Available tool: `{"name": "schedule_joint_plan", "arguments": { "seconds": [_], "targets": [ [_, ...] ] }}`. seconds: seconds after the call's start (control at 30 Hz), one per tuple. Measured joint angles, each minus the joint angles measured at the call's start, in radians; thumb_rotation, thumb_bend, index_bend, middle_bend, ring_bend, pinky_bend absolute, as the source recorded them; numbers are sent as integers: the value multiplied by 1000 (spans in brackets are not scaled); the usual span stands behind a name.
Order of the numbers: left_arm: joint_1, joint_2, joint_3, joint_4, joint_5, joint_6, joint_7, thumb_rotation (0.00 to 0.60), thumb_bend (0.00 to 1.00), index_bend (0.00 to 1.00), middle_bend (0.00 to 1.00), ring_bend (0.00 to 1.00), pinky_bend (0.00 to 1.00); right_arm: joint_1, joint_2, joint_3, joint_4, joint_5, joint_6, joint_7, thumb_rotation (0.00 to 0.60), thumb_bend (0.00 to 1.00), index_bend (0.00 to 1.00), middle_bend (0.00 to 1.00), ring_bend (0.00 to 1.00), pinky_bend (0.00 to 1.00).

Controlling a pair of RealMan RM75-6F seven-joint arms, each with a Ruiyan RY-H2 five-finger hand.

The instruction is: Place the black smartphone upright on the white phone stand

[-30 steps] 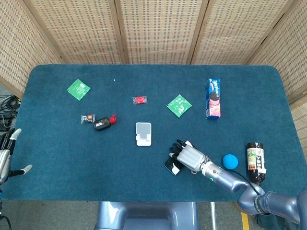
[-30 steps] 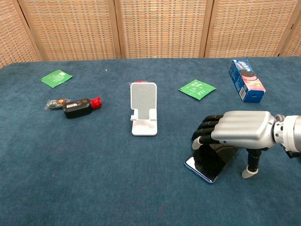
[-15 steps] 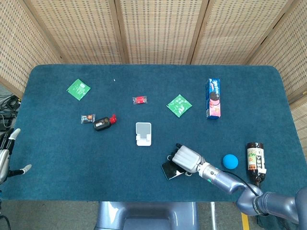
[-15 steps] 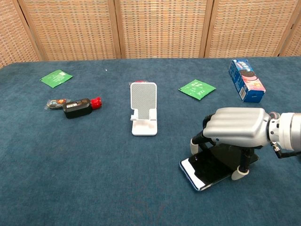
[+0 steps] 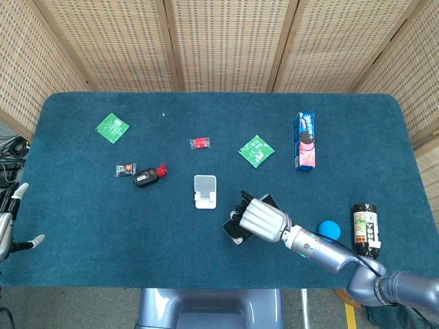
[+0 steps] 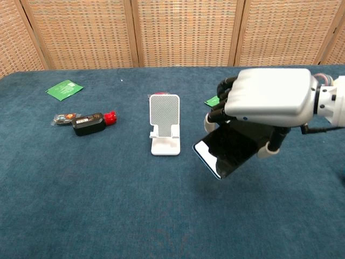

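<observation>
My right hand (image 6: 267,97) (image 5: 263,217) grips the black smartphone (image 6: 230,148) (image 5: 233,229) from above and holds it clear of the blue table, screen tilted toward the chest camera. The phone hangs just to the right of the white phone stand (image 6: 164,124) (image 5: 204,191), which stands upright with nothing on it. Fingers wrap the phone's far edge and the thumb presses its near edge. My left hand (image 5: 12,219) shows only at the left edge of the head view, off the table, fingers apart and holding nothing.
A black bottle with a red cap (image 6: 92,122) and a small wrapper (image 6: 63,118) lie left of the stand. Green packets (image 6: 63,89) (image 5: 256,150), a blue cookie box (image 5: 306,140), a red candy (image 5: 199,142), a blue ball (image 5: 328,229) and a dark bottle (image 5: 365,231) dot the table.
The right hand closed on the phone, lifted it off the table and carried it up and left toward the stand. The left hand stayed put.
</observation>
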Motion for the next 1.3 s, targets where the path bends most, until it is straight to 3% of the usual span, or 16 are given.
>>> {"name": "schedule_joint_plan", "arguments": {
  "seconds": [0.3,0.5,0.9,1.3],
  "targets": [
    [-7,-1,-2,13,-16,-18,-9,600,0,0,0,0,0,118,25,112,-7,-92,-60,-403,600,322,565,524,460,244],
    [-11,-5,-1,18,-26,-29,-5,600,0,0,0,0,0,198,-23,142,27,-134,-164,-561,600,328,569,523,465,229],
    [-21,-9,-4,37,-58,-61,-14,600,0,0,0,0,0,266,-133,177,126,-128,-302,-814,600,338,577,528,465,189],
    [-24,-13,-7,50,-82,-75,-18,600,0,0,0,0,0,302,-210,196,211,-49,-393,-887,600,343,582,535,465,188]
  ]
}}
